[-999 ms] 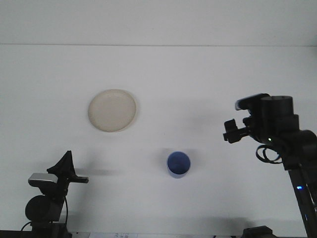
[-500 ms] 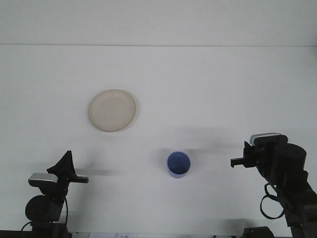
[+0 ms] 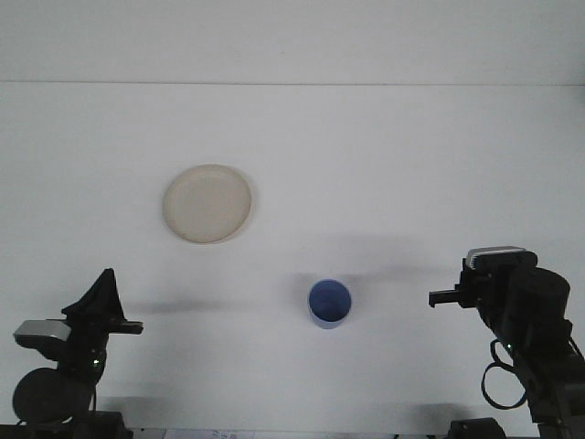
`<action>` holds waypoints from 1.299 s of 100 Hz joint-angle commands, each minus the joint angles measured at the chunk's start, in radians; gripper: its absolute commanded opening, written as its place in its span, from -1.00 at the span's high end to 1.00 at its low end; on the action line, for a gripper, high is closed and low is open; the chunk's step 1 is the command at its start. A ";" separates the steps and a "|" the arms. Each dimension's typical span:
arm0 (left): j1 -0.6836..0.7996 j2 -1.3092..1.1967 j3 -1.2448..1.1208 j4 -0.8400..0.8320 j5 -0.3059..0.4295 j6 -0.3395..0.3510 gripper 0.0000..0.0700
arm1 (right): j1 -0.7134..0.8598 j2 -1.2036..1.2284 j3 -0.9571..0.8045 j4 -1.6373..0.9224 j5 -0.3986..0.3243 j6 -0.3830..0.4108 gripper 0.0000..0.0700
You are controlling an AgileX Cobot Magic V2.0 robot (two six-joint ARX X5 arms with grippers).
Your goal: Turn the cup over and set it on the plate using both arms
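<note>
The left gripper [image 3: 102, 294] is raised above the near left corner of the white worktop [image 3: 384, 165]; I cannot tell its state. The cream plate [image 3: 207, 203] lies empty farther back. The blue cup [image 3: 329, 304] stands mouth-up near the front, well apart from the right gripper [image 3: 441, 297], also unreadable.

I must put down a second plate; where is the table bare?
Bare: the far strip behind the plate, the wide area right of it above the blue cup, and between cup and left tool. Tighter: between cup and right tool.
</note>
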 commanded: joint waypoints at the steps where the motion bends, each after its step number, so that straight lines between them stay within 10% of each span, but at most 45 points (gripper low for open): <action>1: 0.001 0.095 0.142 -0.104 0.003 0.033 0.96 | 0.002 0.006 0.008 0.010 0.001 0.011 1.00; 27: -0.006 0.552 0.652 -0.586 0.112 0.163 0.97 | 0.002 0.005 0.008 0.009 0.001 0.011 1.00; 60: -0.063 0.844 0.763 -0.521 0.381 0.108 0.94 | 0.002 0.006 0.008 0.009 0.007 0.011 1.00; 65: -0.079 0.882 0.763 -0.530 0.398 0.105 0.81 | 0.002 0.005 0.008 0.009 0.007 0.011 1.00; 80: -0.159 0.989 0.763 -0.563 0.398 0.105 -0.49 | 0.002 0.005 0.008 0.009 0.007 0.011 1.00; 130: -0.614 1.361 0.951 -0.476 0.385 0.087 -0.51 | 0.002 0.005 0.008 0.009 0.007 0.011 1.00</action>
